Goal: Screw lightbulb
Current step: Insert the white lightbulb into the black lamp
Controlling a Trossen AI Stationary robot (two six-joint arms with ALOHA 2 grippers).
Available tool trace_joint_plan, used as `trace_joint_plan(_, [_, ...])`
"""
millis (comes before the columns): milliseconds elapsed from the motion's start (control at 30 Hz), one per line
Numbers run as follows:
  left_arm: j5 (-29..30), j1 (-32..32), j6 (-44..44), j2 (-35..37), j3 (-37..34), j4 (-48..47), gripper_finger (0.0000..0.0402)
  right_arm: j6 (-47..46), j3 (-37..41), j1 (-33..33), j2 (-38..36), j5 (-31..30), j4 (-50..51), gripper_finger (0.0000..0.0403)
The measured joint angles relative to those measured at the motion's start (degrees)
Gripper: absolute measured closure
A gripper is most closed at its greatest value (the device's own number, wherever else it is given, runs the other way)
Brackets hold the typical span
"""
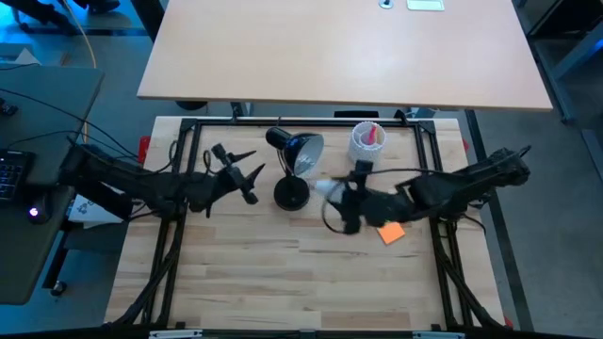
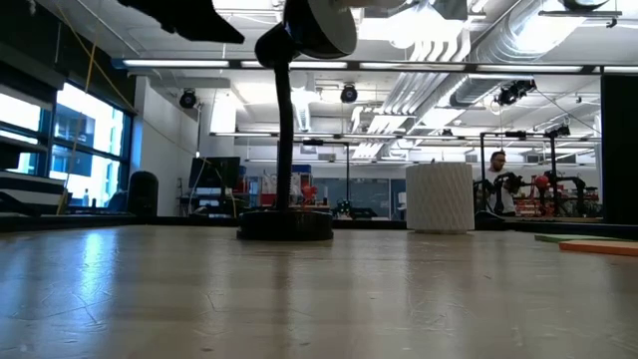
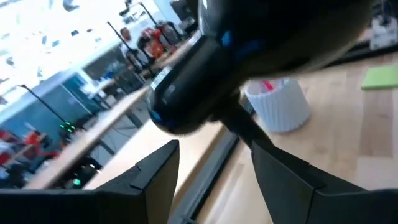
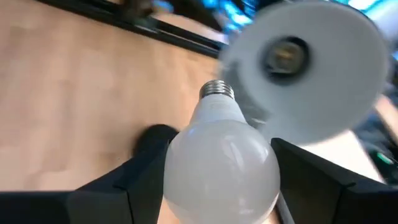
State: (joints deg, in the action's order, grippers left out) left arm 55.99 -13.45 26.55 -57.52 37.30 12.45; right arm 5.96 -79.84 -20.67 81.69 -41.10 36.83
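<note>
The black desk lamp (image 1: 294, 169) stands on its round base (image 2: 284, 224) at the table's middle. Its white-lined shade (image 4: 311, 68) faces my right gripper and shows the socket (image 4: 286, 56). My right gripper (image 1: 337, 195) is shut on the white lightbulb (image 4: 221, 162), just right of the lamp. The bulb's silvery screw base (image 4: 216, 90) points at the shade, short of the socket. My left gripper (image 1: 247, 174) is open and empty just left of the lamp head (image 3: 217, 62), with its fingers (image 3: 155, 177) apart from the lamp. My right gripper pinches the bulb's round glass globe (image 4: 180, 168) between its two fingers, one on each side. The fingers come about level from the table's right side. The bulb is lifted clear of the table, and its screw base points ahead of the fingers toward the lamp shade.
A white ribbed cup (image 1: 366, 141) with a red item stands behind the lamp to the right; it also shows in the low view (image 2: 439, 196). An orange flat piece (image 1: 391, 233) lies near my right arm. A green piece (image 3: 379, 78) lies farther off.
</note>
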Motion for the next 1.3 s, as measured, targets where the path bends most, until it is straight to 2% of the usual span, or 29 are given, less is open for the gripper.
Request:
trace_joint_plan(67, [0.5, -2.1, 3.0, -0.5, 0.0, 3.0, 0.0204, 1.0, 2.6, -1.1, -2.4, 5.1, -2.0, 0.0143])
trace_joint_plan(133, [-2.3, -3.7, 6.1, -1.8, 0.0, 6.5, 0.0204, 2.3, 6.5, -1.2, -4.6, 10.6, -7.0, 0.0143])
trace_joint_plan(200, [-7.8, -4.8, 8.9, -3.4, 0.0, 9.4, 0.0204, 4.0, 11.3, -0.4, -6.6, 15.6, -14.1, 0.0143])
trace_joint_plan(367, [-28.5, -4.5, 8.4, -9.1, 0.0, 16.9, 0.0204, 7.0, 22.6, 3.5, -9.2, 24.2, -36.0, 0.0143])
trace_joint_plan(433, [-31.8, -4.1, 5.7, -11.8, 0.0, 21.9, 0.0204, 7.0, 25.3, 5.2, -9.2, 27.0, -41.3, 0.0143])
trace_joint_plan(500, [-31.8, -3.6, 2.8, -14.2, 0.0, 26.7, 0.0204, 6.2, 26.7, 6.6, -9.1, 29.3, -42.8, 0.0143])
trace_joint_plan(733, [-34.7, -1.1, -3.5, -20.0, 0.0, 34.5, 0.0204, 3.5, 27.6, 8.2, -9.2, 30.2, -43.1, 0.0143])
trace_joint_plan(1000, [-43.7, 2.5, -11.4, -20.8, 0.3, 35.0, 0.0204, 3.5, 27.6, 8.2, -9.2, 30.3, -43.2, 0.0143])
trace_joint_plan(1300, [-47.8, 3.8, -15.5, -22.5, 0.3, 36.0, 0.0204, 4.0, 27.6, 8.2, -9.1, 30.6, -43.3, 0.0143])
